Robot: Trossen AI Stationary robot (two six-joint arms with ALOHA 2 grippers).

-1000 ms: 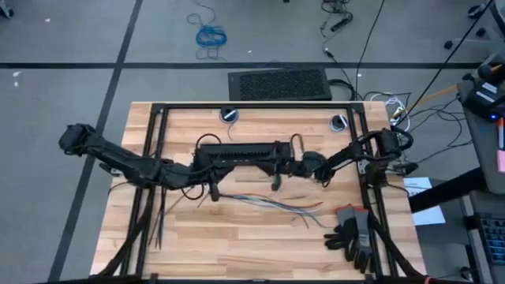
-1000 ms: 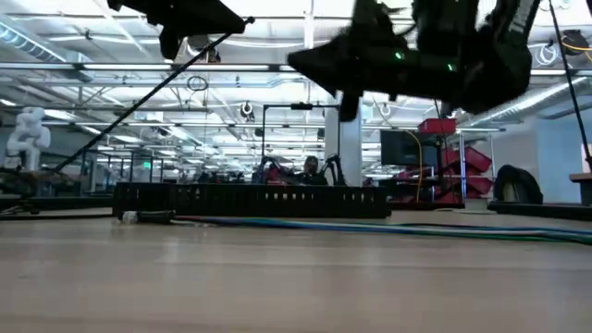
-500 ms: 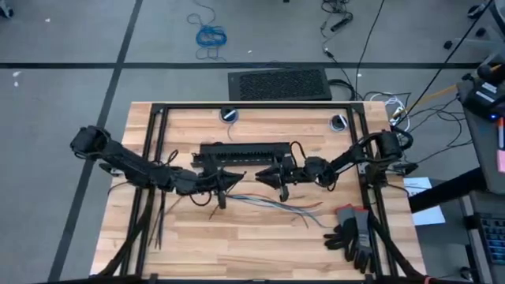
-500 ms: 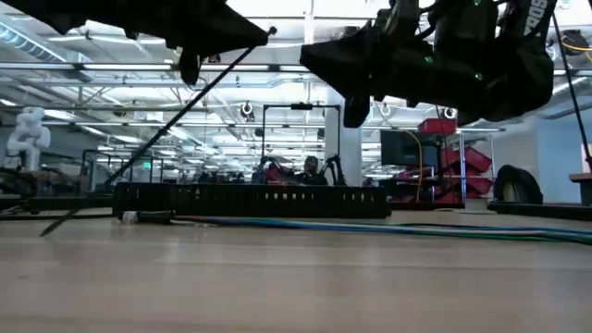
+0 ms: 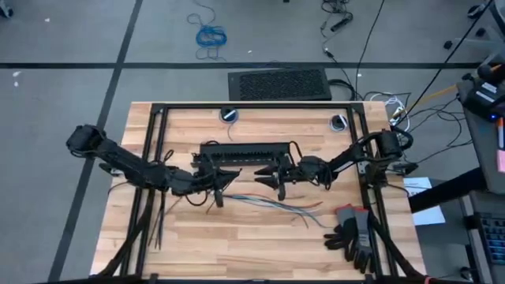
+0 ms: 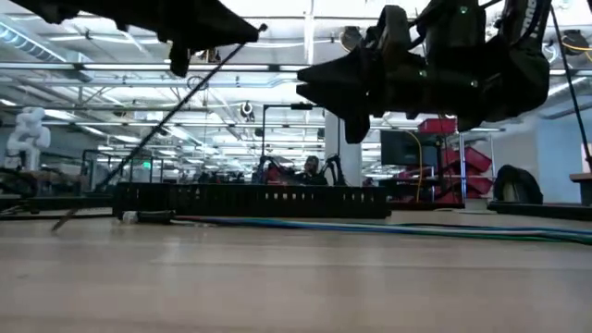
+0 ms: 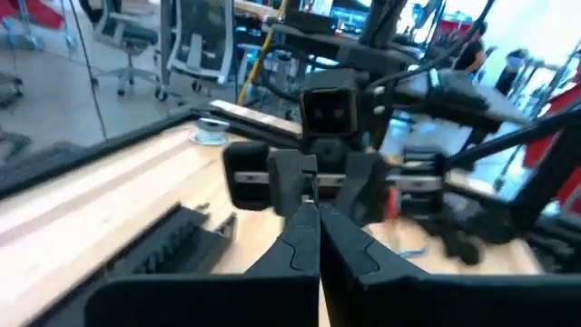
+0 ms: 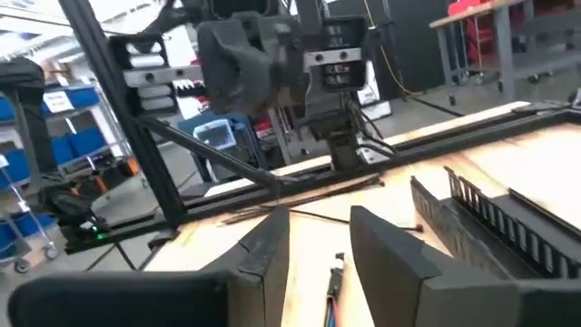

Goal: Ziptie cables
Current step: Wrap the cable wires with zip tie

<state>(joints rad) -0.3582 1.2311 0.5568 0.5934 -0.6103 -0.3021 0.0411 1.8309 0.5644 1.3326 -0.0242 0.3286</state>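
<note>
Lighting is even and diffuse from overhead. The table is uniformly lit, with only faint soft shadows beneath the arms. In the low view, ceiling light strips glare brightly, leaving both arms backlit as dark silhouettes. The left wrist view is motion-blurred; the right wrist view is sharper, its background soft

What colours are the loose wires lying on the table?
The cables are blue, green and pale grey, with a reddish strand; clearest in the high view.

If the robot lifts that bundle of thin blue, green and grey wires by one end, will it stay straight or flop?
Probably flop: the bundle of thin blue, green and grey wires lies in loose curves on the wooden table. Its far ends splay apart, so strands would likely dangle separately. It looks light.
</note>
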